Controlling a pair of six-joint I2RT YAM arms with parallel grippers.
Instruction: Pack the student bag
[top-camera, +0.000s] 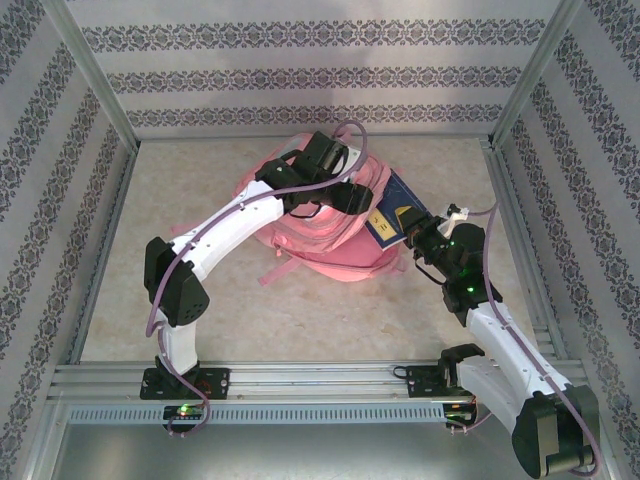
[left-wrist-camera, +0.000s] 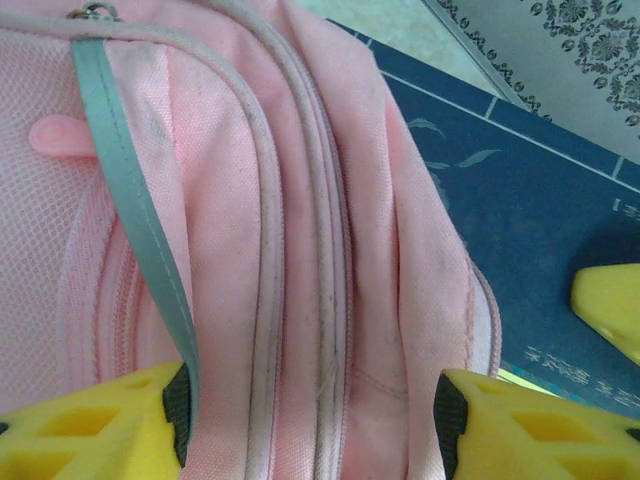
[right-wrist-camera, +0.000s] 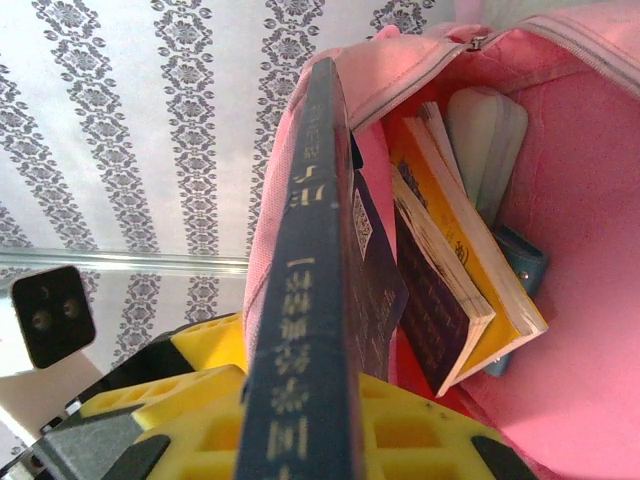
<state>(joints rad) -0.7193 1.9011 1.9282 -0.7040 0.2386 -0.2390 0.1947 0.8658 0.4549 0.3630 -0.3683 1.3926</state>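
Lying mid-way on the pale table (top-camera: 200, 310): large pink fabric backpack (top-camera: 330, 250); left gripper (left-wrist-camera: 310, 400) released astride its fabric. Right gripper (top-camera: 425, 238) clenched on dark blue flat book (top-camera: 390, 215) at the mouth. Hazard: unsupported rim sags, book snags.

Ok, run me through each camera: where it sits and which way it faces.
Top external: above and behind the bases, looking down at the table; both arms and the student bag show.
Left wrist: on the left hand, looking down on the bag's seams; its yellow fingers show.
Right wrist: on the right hand, looking along the blue book it grips into the open bag.
Shared: all three see bag and book.
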